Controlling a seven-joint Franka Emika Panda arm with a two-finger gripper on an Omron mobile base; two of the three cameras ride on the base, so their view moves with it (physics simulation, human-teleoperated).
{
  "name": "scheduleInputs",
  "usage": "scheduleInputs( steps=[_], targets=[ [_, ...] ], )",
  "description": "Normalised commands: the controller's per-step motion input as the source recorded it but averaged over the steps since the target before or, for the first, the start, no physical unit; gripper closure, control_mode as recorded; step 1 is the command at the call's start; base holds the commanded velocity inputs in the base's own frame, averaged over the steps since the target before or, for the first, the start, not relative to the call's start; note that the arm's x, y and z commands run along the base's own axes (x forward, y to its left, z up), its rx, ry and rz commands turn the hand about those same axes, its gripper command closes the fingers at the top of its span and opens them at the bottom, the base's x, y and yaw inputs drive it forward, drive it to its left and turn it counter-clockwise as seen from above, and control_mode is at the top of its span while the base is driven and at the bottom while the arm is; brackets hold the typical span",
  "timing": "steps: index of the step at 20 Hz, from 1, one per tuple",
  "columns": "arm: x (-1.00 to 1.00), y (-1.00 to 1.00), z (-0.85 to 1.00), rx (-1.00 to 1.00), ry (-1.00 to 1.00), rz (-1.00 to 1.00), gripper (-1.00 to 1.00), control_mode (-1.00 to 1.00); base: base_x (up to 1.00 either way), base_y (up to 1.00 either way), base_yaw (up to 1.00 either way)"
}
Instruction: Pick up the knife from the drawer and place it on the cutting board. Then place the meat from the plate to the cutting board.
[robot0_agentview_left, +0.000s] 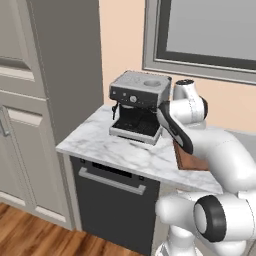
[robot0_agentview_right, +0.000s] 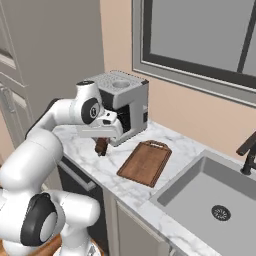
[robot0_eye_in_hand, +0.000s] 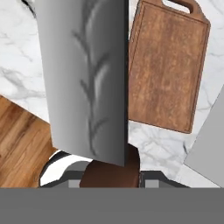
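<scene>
My gripper (robot0_agentview_right: 101, 142) is shut on the knife's dark brown handle (robot0_agentview_right: 101, 146) and holds it above the marble counter, just in front of the coffee machine. In the hand view the broad silver-grey blade (robot0_eye_in_hand: 83, 78) points away from the gripper (robot0_eye_in_hand: 111, 178), with the brown handle (robot0_eye_in_hand: 111, 168) between the fingers. The reddish-brown cutting board (robot0_agentview_right: 145, 162) lies flat on the counter, right of the knife and apart from it. It appears beside the blade in the hand view (robot0_eye_in_hand: 168, 65), handle tab at the far end. One corner of the board (robot0_agentview_left: 189, 159) shows behind my arm. The drawer, the meat and the plate are out of view.
A grey coffee machine (robot0_agentview_right: 122, 100) (robot0_agentview_left: 137, 105) stands at the back of the counter (robot0_agentview_left: 95, 142). A sink (robot0_agentview_right: 215, 200) with a dark faucet (robot0_agentview_right: 247, 155) lies right of the board. A dishwasher front (robot0_agentview_left: 112, 200) sits under the counter, tall cabinets to its left.
</scene>
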Motion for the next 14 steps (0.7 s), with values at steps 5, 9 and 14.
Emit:
scheduleInputs(
  steps=[5, 9, 14],
  targets=[
    [0.00, 0.00, 0.00, 0.00, 0.00, 0.00, 1.00, 1.00, 0.08, -0.64, -0.25],
    [0.00, 0.00, 0.00, 0.00, 0.00, 0.00, 1.00, 1.00, 0.29, -0.27, -0.43],
    [0.00, 0.00, 0.00, 0.00, 0.00, 0.00, 1.00, 1.00, 0.29, 0.01, -0.22]
  ],
)
